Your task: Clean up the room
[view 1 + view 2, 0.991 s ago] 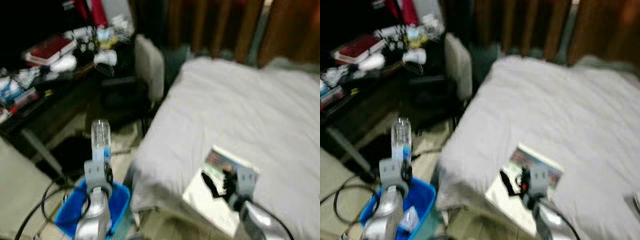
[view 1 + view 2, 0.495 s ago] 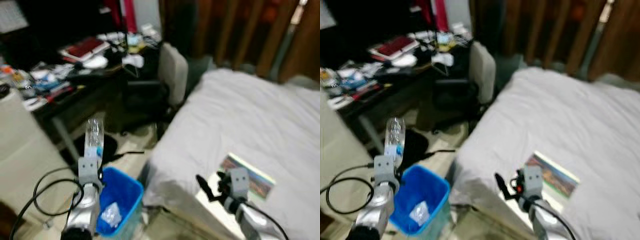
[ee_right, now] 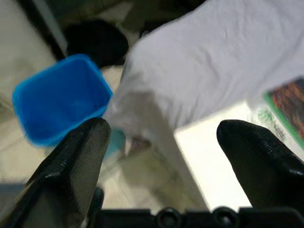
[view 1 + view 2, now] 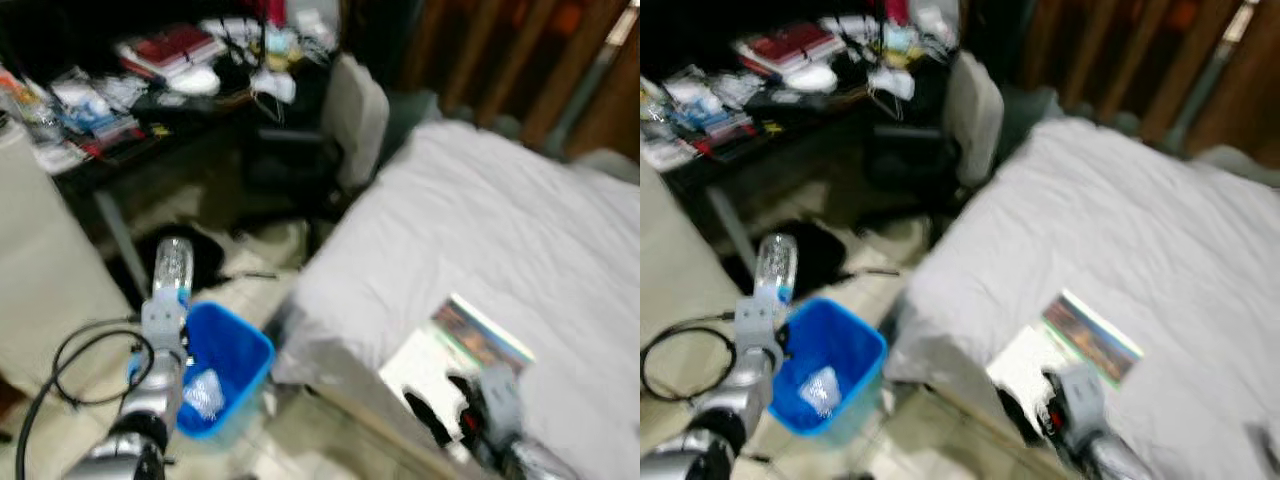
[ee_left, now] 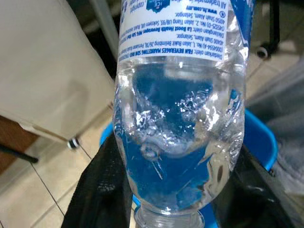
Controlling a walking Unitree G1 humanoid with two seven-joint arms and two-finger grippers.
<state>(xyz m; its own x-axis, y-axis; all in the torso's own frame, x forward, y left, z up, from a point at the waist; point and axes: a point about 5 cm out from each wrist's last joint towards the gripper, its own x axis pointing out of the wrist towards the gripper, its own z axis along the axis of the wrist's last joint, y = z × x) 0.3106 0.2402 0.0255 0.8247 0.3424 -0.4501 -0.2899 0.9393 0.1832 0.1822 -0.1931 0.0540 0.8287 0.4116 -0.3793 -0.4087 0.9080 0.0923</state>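
Left gripper point(image 4: 165, 318) is clamping a bottle point(image 4: 172, 268) upside down beside the blue bin point(image 4: 232, 362) — likely for dropping; right gripper point(image 3: 166, 156) is hanging spread, idle.

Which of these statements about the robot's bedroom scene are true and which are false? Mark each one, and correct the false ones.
1. The left gripper holds a clear plastic water bottle. True.
2. The blue plastic bin stands on the white bed. False: it stands on the floor beside the bed.
3. The right gripper is shut on a book. False: its fingers are spread apart and hold nothing.
4. A colourful magazine lies on the bed near its edge. True.
5. The blue bin has nothing inside. False: a crumpled clear item lies in it.
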